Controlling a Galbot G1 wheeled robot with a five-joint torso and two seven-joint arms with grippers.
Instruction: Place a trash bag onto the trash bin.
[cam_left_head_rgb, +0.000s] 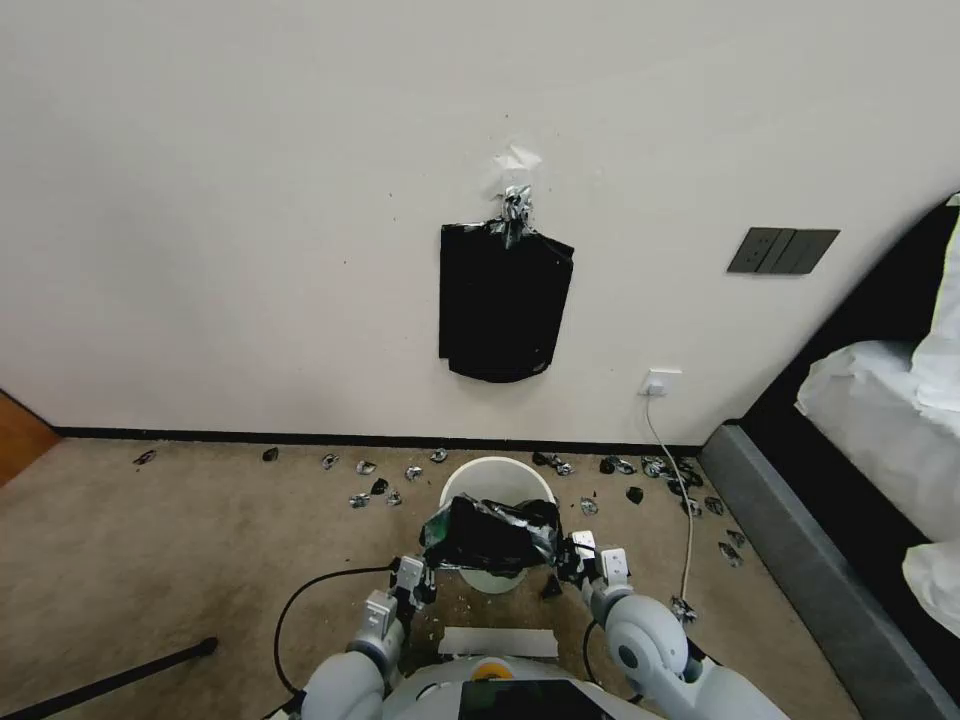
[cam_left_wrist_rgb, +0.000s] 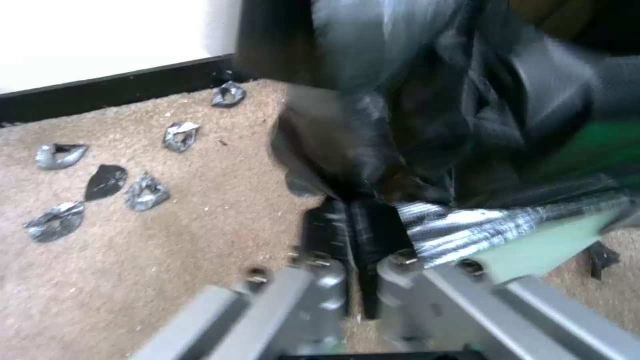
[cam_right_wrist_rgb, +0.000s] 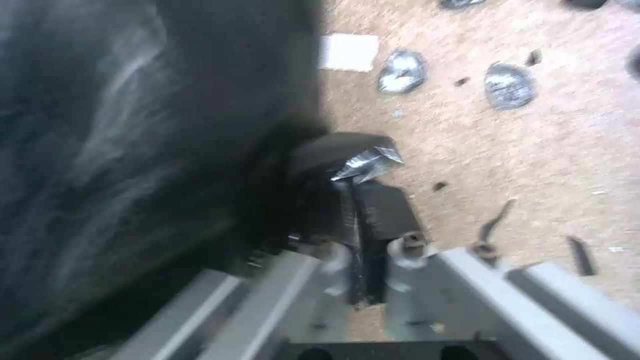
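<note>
Reaching forward and low from the robot's shoulders, both arms stretch the trash bag (cam_left_head_rgb: 492, 534) between them across the near side of the trash bin (cam_left_head_rgb: 497, 483), which stands on the carpet (cam_left_head_rgb: 200, 540) close to the wall. Left gripper (cam_left_head_rgb: 424, 572) has its fingers (cam_left_wrist_rgb: 333, 227) pressed together, clamped on the bag's left edge, and right gripper (cam_left_head_rgb: 572, 556) has its fingers (cam_right_wrist_rgb: 387, 210) pinched shut on the right edge, a crumpled bit of plastic poking out past the tips. Flat black bundle of bags (cam_left_head_rgb: 503, 302) hangs on the wall above, black scraps (cam_left_head_rgb: 375, 492) litter the carpet by the baseboard, and no readable writing anywhere.
</note>
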